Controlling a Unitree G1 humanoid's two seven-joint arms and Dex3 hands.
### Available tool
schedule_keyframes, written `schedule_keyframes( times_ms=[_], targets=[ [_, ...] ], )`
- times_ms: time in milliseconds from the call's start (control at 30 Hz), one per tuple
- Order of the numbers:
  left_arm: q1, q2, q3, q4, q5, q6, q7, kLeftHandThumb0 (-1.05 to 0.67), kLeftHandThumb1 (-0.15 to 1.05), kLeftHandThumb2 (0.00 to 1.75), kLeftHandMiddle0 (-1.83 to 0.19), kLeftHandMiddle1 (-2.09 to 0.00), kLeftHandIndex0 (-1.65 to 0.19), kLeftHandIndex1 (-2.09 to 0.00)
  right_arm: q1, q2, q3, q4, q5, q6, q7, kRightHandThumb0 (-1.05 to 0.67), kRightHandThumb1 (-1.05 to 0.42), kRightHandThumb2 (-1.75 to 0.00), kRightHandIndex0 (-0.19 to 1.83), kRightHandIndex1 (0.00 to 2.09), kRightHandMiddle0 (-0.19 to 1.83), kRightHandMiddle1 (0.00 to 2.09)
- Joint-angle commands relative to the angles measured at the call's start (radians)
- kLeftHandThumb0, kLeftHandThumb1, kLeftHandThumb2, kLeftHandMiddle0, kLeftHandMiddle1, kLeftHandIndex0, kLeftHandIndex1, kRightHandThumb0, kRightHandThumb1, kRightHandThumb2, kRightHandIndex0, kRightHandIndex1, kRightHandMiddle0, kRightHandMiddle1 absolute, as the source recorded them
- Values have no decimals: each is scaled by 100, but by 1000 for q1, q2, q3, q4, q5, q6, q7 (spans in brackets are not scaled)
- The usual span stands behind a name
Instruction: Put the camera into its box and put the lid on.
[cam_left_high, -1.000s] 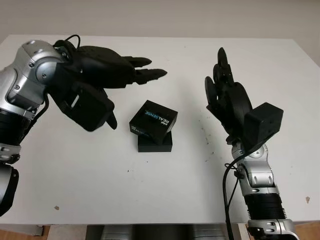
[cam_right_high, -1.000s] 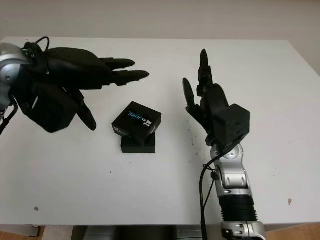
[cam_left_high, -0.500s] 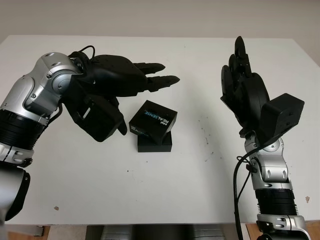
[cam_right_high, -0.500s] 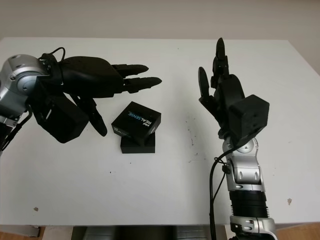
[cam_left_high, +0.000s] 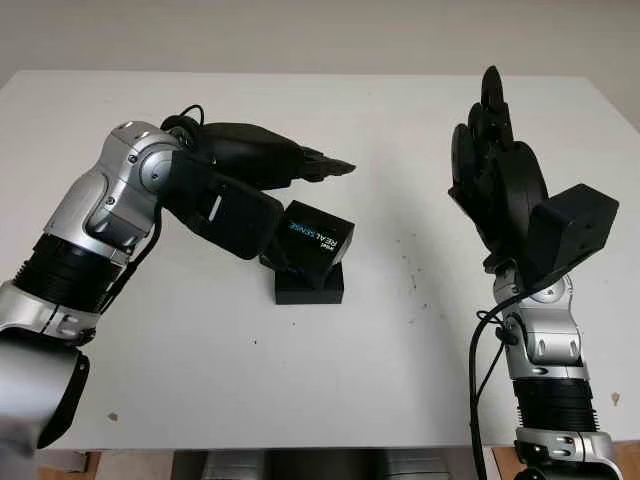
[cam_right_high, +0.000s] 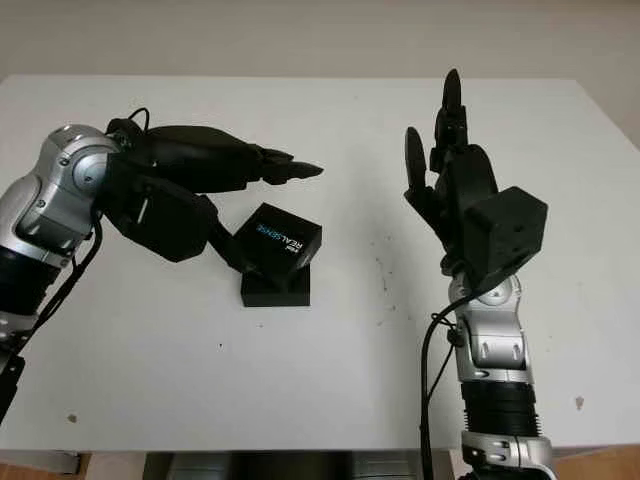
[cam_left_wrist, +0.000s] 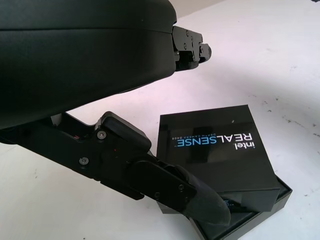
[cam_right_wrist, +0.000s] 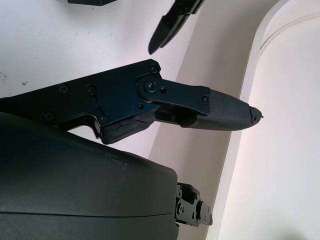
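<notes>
Centrally, one lid (cam_left_high: 316, 239) sits askew on one box (cam_left_high: 310, 287); left hand (cam_left_high: 262, 166) and right hand (cam_left_high: 493, 165) both open

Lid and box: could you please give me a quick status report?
Left hand open, over lid. Right hand open, raised clear. Lid askew on box, not seated. Nothing in the way.

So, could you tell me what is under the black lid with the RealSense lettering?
The lid sits tilted and askew on the open black box base. The left hand hovers over it, open. The base's contents are covered.
</notes>
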Motion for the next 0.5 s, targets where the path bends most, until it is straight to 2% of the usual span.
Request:
schedule_keyframes(
  times_ms=[0,200,467],
  targets=[
    [11,0,-15,-14,18,-9,11,-93,88,5,-6,-8,-3,-11,8,-12,0,-26,-9,-5,-4,-77,-105,-64,-19,0,-19,0],
    [25,4,-30,-32,64,-14,20,-94,88,5,-6,-7,-3,-10,11,-1,-1,-28,-3,-4,-8,-77,-105,-63,-19,0,-19,0],
    [34,18,-36,-34,100,-75,29,-91,88,5,-9,-7,-4,-10,11,0,6,-36,-9,3,-14,-79,-105,-63,-19,0,-19,0]
  ],
)
